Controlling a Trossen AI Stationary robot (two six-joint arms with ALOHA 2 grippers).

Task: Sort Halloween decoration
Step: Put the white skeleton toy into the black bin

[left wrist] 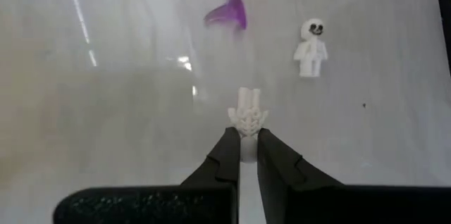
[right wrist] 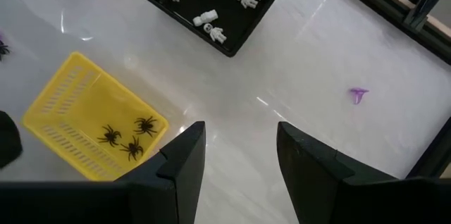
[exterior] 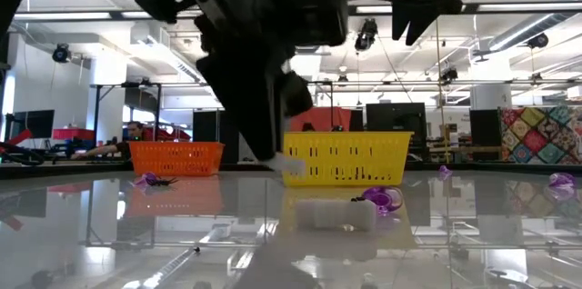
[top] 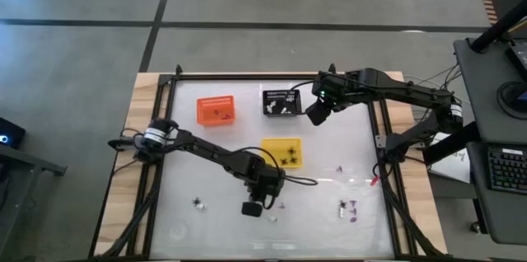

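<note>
My left gripper hangs over the table's near middle, shut on a tiny white skeleton piece. Past it on the table lie a second white skeleton figure and a purple piece. A black spider lies to the left, and more purple pieces lie to the right. My right gripper hangs open and high near the black basket. That basket holds white skeletons. The yellow basket holds three black spiders. My left gripper pinches the white skeleton piece at one end between its two fingertips. The rest of the piece sticks out beyond them. The fingers slant steeply down from above. In the low view the piece hangs clear of the table.
An orange basket stands at the far left, next to the black basket. The yellow basket stands mid-table, just beyond my left gripper. A black frame rims the white table. A lone purple piece lies toward the right.
</note>
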